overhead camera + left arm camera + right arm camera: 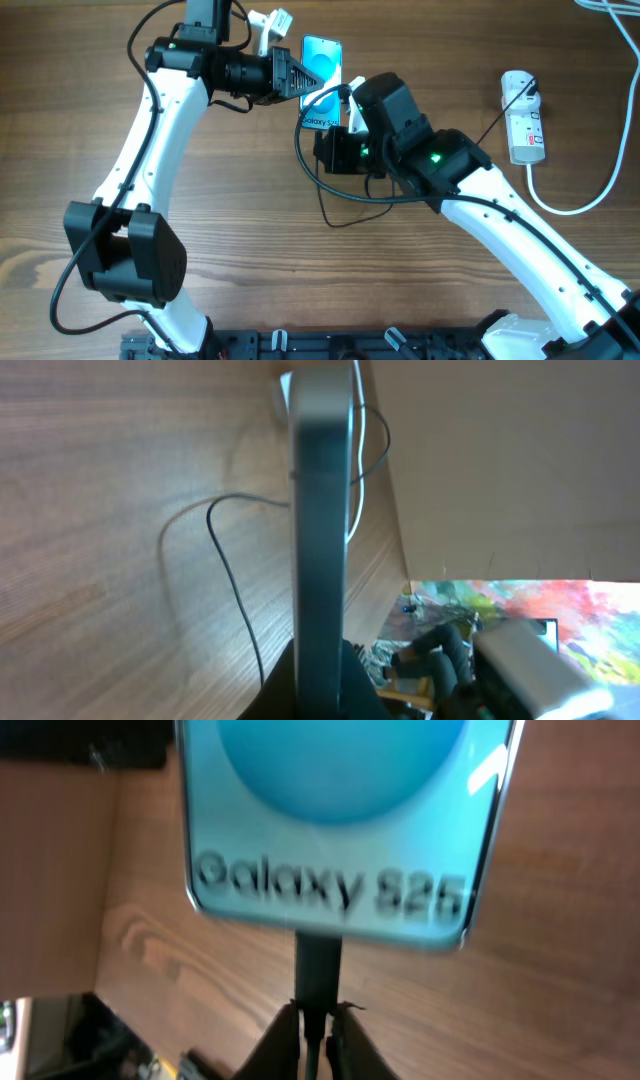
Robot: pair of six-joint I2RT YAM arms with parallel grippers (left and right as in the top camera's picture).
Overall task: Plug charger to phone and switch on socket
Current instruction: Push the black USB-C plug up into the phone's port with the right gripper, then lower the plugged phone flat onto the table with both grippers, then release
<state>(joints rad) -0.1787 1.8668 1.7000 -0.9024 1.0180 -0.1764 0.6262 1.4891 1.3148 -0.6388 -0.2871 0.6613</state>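
Note:
The phone (322, 80), cyan screen with "Galaxy S25" text, is held up with its screen facing up at the back middle of the table. My left gripper (298, 75) is shut on its left side; in the left wrist view the phone (320, 520) stands edge-on between the fingers (318, 685). My right gripper (318, 1025) is shut on the charger's plug (318, 970), which touches the phone's bottom edge (330, 830). The black charger cable (340, 195) loops on the table under the right arm. The white socket (524, 118) lies at the far right with a black plug in it.
A white cord (610, 150) runs from the socket along the right edge. The white mount of my left gripper is behind the phone at the back. Both arms crowd the back middle of the wooden table (300, 280).

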